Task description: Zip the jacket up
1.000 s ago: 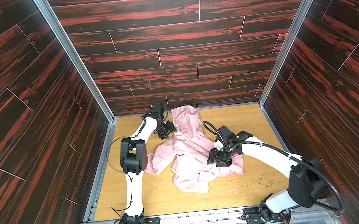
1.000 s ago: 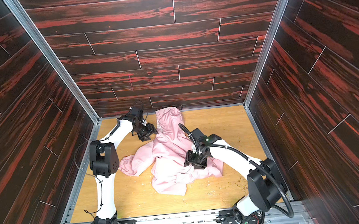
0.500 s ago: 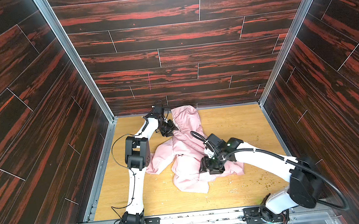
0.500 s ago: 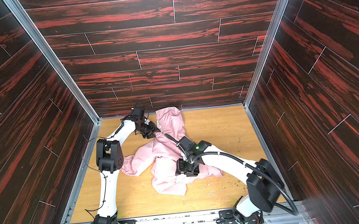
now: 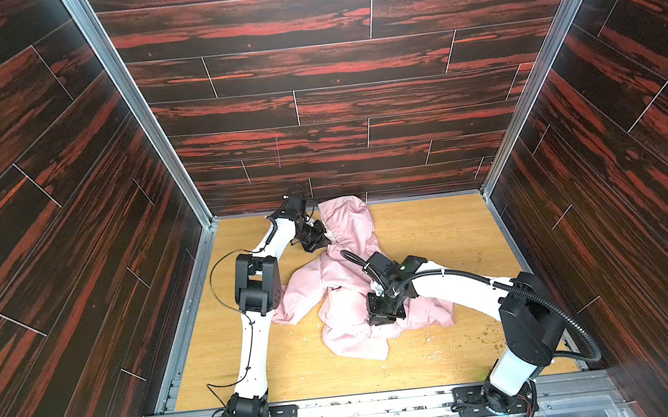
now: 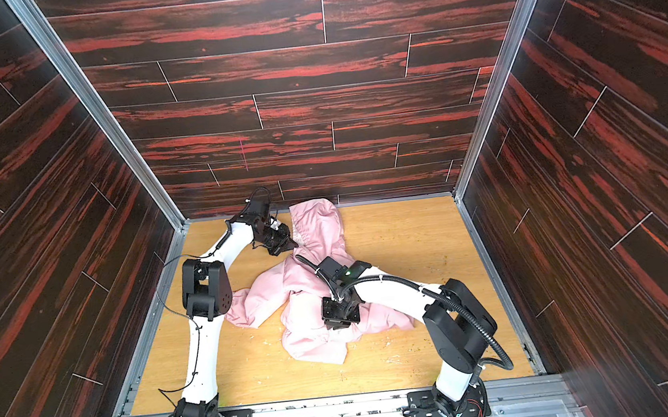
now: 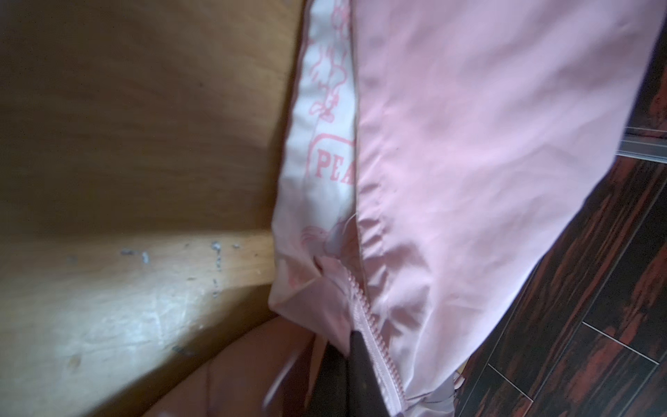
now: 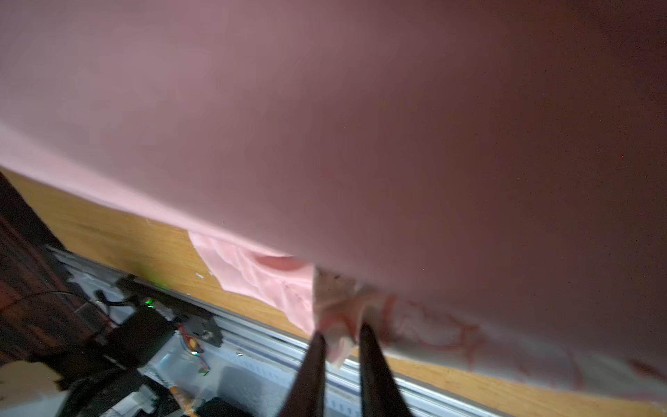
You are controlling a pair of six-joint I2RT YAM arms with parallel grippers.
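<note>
Change since a second ago: right gripper (image 5: 384,317) has swung toward 7 o'clock onto the lower front of the jacket (image 5: 349,295); both pincers, spread then, have now closed.
Jacket position: crumpled mid-way across the wooden floor (image 5: 443,228), hood toward 12 o'clock, hem toward 6 o'clock.
Left gripper: left gripper (image 5: 315,238) sits at the jacket's 11 o'clock, by the hood edge. Its jaws are pinched together, and the zipper (image 7: 375,339) tape lies against a dark finger, so I judge it nipped near the top of the zip.
Right gripper: at 5 o'clock of the jacket's middle, with its fingers (image 8: 314,361) almost together on a bunched fold of pale cloth.
Step in hand: judged as securing both ends of the front opening. Zip not yet run; slider not seen.
Next move: probably draw the two holds apart, 12 to 6, to straighten the zip line, then locate the slider. Thin cloth may slip.
Writing: printed strip (image 7: 328,144) beside the zipper reads "PEA", the rest hidden under a fold. Drawings above it are too blurred to identify.
</note>
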